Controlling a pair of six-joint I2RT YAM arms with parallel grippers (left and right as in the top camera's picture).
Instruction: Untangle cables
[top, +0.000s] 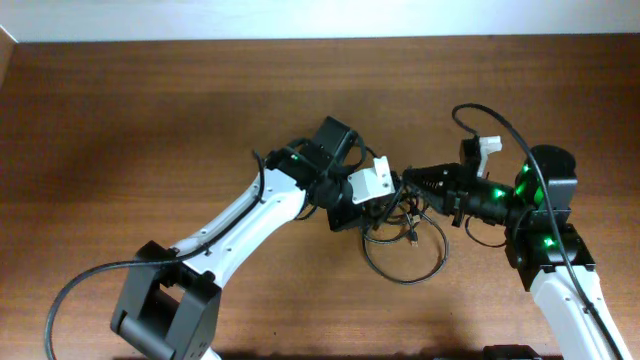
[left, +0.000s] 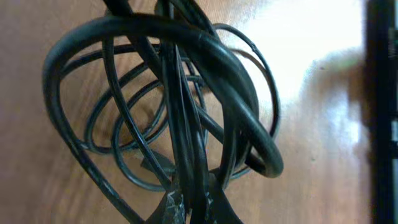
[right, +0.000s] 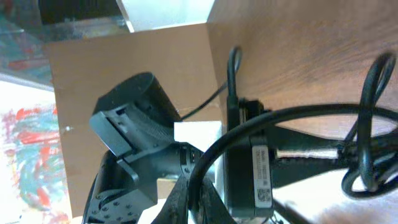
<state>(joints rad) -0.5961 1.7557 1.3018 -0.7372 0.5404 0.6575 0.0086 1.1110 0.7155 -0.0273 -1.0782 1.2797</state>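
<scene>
Left gripper (left: 186, 208): jaws pinched narrow on a few strands of the cables (left: 180, 93); the cords run straight out of the tips.
Right gripper (right: 189, 200): jaws closed narrow on one cord, which leaves the tips and arcs off to the right.
Left wrist only: tangle seen close up, thin loops nested inside one thicker loop, with the wood of the table (left: 311, 62) behind.
Right wrist only: left arm (right: 143, 137) straight ahead, its labelled black housing crossed by the held cord.
Overhead only: both grippers tip to tip at mid-table.
Cables vs grippers: touching both; the loose loops lie on the table just beside the tips, on the side nearer the arm bases.
</scene>
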